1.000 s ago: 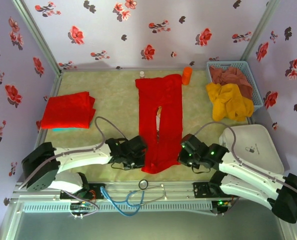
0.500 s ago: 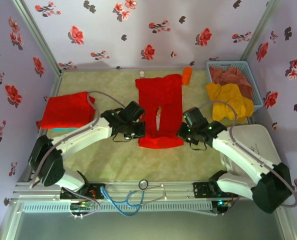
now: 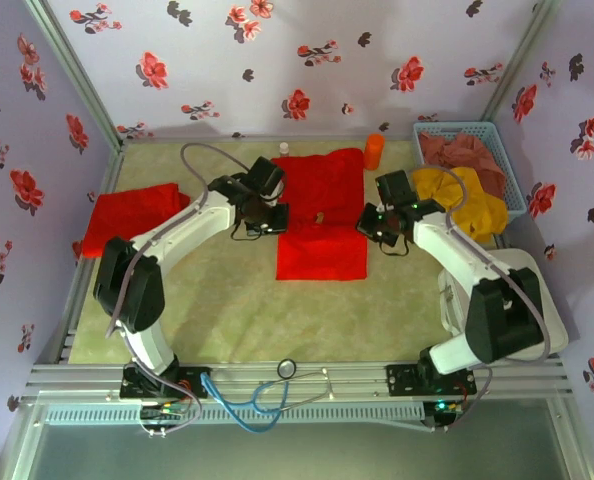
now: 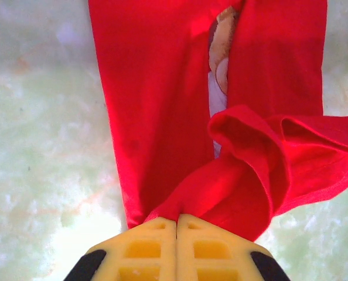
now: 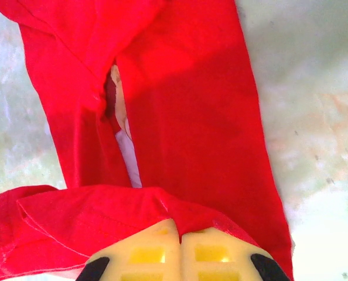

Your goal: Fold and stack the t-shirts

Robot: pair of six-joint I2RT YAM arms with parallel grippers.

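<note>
Found no text, label, brand, number or sign clear enough to read. Caught a narrow strip of print [image 4: 219,76] in the slit between the folded halves of the red t-shirt [image 4: 156,88], pale and partly covered by cloth, with no letters made out; saw the same strip from the right wrist, equally illegible.

right hand [image 5: 178,229]: closed, pinching red t-shirt [image 5: 186,105] edge | t-shirt spread on pale table [image 5: 306,88]
</note>
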